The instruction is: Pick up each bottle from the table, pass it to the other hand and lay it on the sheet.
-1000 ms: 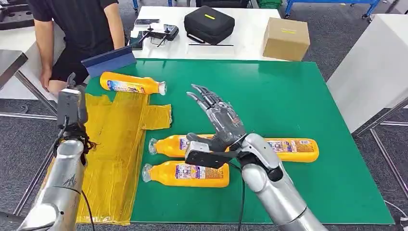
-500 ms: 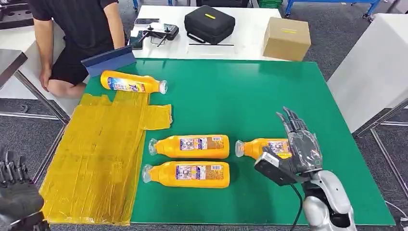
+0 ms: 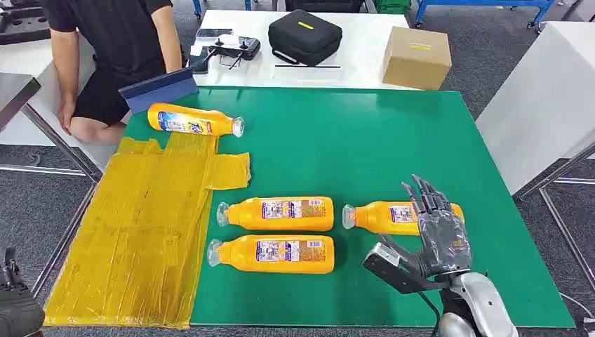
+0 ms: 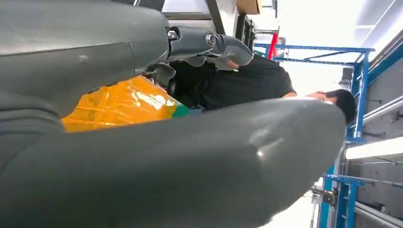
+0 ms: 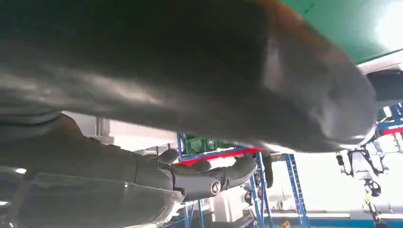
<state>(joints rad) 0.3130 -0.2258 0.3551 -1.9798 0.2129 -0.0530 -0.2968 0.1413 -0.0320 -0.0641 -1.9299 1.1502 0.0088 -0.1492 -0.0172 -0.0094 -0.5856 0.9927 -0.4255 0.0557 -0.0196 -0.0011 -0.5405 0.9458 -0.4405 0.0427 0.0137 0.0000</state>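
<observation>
Four orange bottles lie on the green table [image 3: 365, 133]. One bottle [image 3: 193, 121] rests just past the far edge of the yellow sheet [image 3: 140, 225]. Two bottles [image 3: 281, 213] [image 3: 273, 253] lie side by side at the middle front, caps toward the sheet. A fourth bottle [image 3: 386, 216] lies to their right. My right hand [image 3: 435, 235] hovers open over that bottle's right end, fingers spread and holding nothing. My left hand [image 3: 15, 312] hangs beyond the table's front left corner; the left wrist view shows its fingers [image 4: 214, 42] apart from the thumb with the sheet [image 4: 119, 104] between.
A person in black [image 3: 112, 42] leans at the far left corner beside a blue board [image 3: 158, 88]. The white table behind carries a black case [image 3: 305, 35], a cardboard box [image 3: 417, 56] and a controller [image 3: 231, 48]. A white counter [image 3: 547, 98] stands right.
My right hand pulled back from the table's middle to the front right, over the right bottle. My left arm moved back from beside the sheet to beyond the front left corner.
</observation>
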